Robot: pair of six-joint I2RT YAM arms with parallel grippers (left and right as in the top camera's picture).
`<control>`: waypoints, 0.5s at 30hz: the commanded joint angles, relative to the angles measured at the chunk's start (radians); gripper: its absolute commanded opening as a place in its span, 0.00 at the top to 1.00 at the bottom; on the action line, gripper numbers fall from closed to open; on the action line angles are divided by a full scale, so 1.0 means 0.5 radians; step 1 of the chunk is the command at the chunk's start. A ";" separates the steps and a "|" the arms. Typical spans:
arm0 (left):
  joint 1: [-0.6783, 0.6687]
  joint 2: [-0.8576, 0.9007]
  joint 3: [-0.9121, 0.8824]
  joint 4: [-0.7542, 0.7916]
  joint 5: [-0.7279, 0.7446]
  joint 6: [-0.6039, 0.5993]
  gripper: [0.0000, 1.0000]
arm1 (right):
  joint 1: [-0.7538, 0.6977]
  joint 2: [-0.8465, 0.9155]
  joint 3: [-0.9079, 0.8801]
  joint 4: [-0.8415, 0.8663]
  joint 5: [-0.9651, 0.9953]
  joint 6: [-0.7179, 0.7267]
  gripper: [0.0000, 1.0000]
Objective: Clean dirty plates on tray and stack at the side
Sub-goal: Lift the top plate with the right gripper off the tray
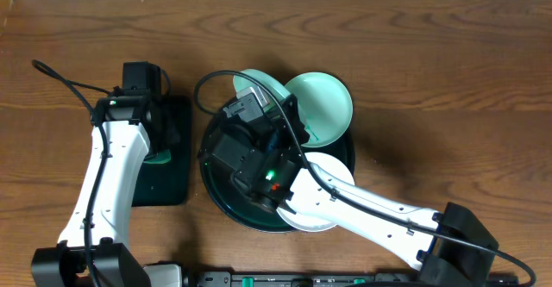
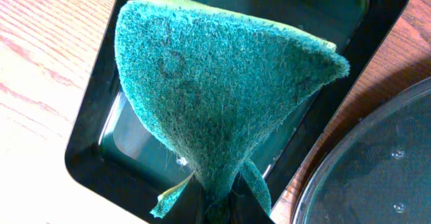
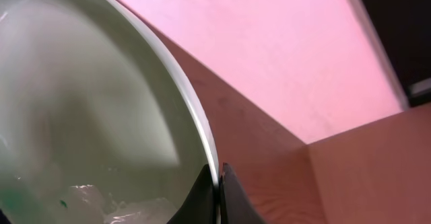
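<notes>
The right hand (image 3: 219,192) pinches the rim of a tilted pale plate (image 3: 87,103), holding it above the far side of the round tray (image 1: 214,199). A mint plate (image 1: 326,106) sits at the tray's far right edge and a white plate (image 1: 321,194) at its near right. The left hand (image 2: 217,209) is clamped on a green scouring pad (image 2: 215,96) over the rectangular black tray (image 2: 94,153) on the counter (image 1: 431,46).
</notes>
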State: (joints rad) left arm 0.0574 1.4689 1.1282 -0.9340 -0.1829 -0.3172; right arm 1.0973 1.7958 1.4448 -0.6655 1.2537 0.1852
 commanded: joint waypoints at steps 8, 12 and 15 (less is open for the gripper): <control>0.011 0.005 0.007 0.002 -0.024 0.018 0.93 | 0.004 -0.061 0.039 0.007 -0.020 0.002 0.99; 0.011 0.005 0.007 0.002 -0.024 0.018 0.93 | -0.041 -0.061 0.038 -0.002 -0.307 0.002 0.99; 0.011 0.005 0.007 0.002 -0.024 0.018 0.93 | -0.077 -0.061 0.038 -0.041 -0.688 0.002 0.99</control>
State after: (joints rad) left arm 0.0574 1.4689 1.1282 -0.9340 -0.1829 -0.3172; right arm 1.0801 1.7958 1.4448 -0.6773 1.0924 0.1814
